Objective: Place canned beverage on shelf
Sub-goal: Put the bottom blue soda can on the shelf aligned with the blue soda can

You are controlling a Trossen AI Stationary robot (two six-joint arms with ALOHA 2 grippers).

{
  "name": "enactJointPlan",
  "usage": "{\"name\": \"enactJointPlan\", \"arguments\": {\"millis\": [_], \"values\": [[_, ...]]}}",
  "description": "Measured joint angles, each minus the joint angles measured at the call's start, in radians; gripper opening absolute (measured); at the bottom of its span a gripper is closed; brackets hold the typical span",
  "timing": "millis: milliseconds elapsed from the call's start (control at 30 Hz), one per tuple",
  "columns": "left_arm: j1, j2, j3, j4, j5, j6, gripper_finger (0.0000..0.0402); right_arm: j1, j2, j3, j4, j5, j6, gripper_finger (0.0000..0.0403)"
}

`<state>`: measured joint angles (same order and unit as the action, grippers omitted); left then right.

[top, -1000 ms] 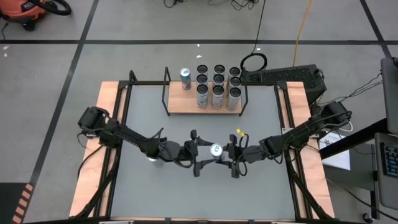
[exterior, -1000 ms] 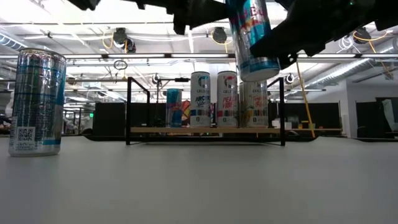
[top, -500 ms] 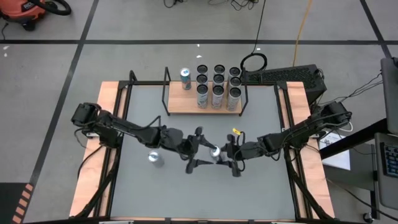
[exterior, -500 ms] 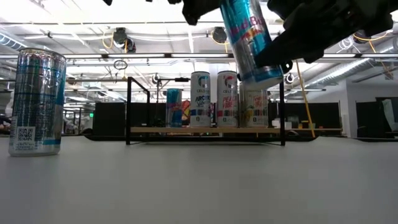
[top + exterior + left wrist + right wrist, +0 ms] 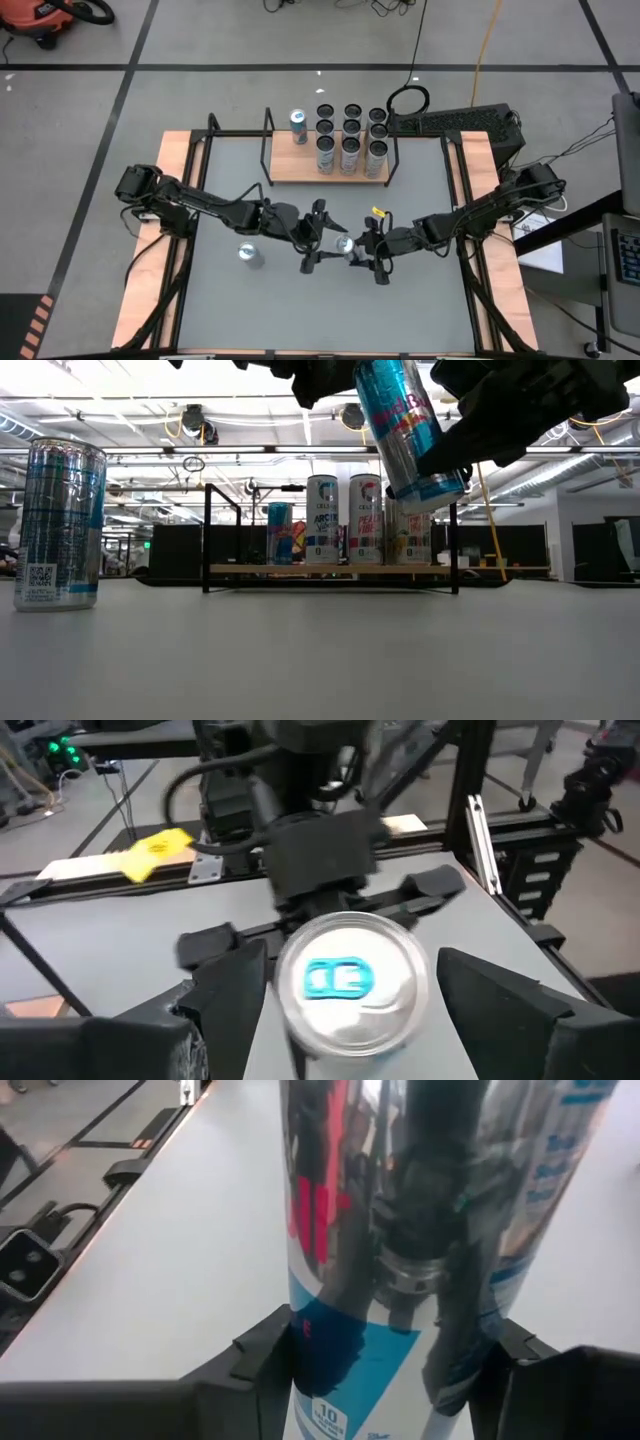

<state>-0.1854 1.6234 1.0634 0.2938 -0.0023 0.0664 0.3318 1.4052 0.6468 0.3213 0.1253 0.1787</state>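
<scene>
A slim blue-and-silver can (image 5: 405, 425) hangs in the air over the middle of the table (image 5: 420, 300), and its top shows in the high view (image 5: 345, 245). My right gripper (image 5: 362, 250) is shut on it from the right. My left gripper (image 5: 325, 245) is open, with a finger on either side of the can's top (image 5: 350, 980) and a small gap at each. A second can (image 5: 249, 256) stands on its base on the table at the left. The light-wood shelf (image 5: 290, 170) at the far edge holds several cans (image 5: 350, 140). My right gripper pinches the can's side wall (image 5: 305, 1350) between its two fingers (image 5: 262, 1355), on the lower half of the can (image 5: 440, 465). The fingers come about level from the table's right and lie across the can. The can is lifted clear, tilted with its top toward the table's left.
A lone blue can (image 5: 298, 125) stands on the shelf's left part, apart from the rows at its right. The shelf's black rod frame (image 5: 207, 535) rises at both ends. The table's wooden rails (image 5: 175, 200) run down both sides.
The held can has tipped from upright to tilted, its top now toward the table's left. My left arm has shifted off the standing can at the left, which now shows fully. Its open gripper has stayed around the held can's top.
</scene>
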Motion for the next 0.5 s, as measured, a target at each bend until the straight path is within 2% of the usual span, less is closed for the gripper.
{"name": "enactJointPlan", "arguments": {"millis": [133, 367, 500], "values": [[0.001, 0.0, 0.003, -0.003, -0.009, -0.025, 0.03, 0.001, 0.0, 0.0, 0.0, -0.003, 0.001, 0.0169], [-0.006, 0.001, 0.005, -0.022, 0.01, -0.021, 0.0355, 0.001, 0.0, 0.0, 0.001, -0.003, 0.0, 0.0169], [-0.01, 0.012, 0.005, -0.015, -0.012, -0.008, 0.0363, 0.001, 0.0, 0.0, 0.002, -0.002, -0.003, 0.0169]]}}
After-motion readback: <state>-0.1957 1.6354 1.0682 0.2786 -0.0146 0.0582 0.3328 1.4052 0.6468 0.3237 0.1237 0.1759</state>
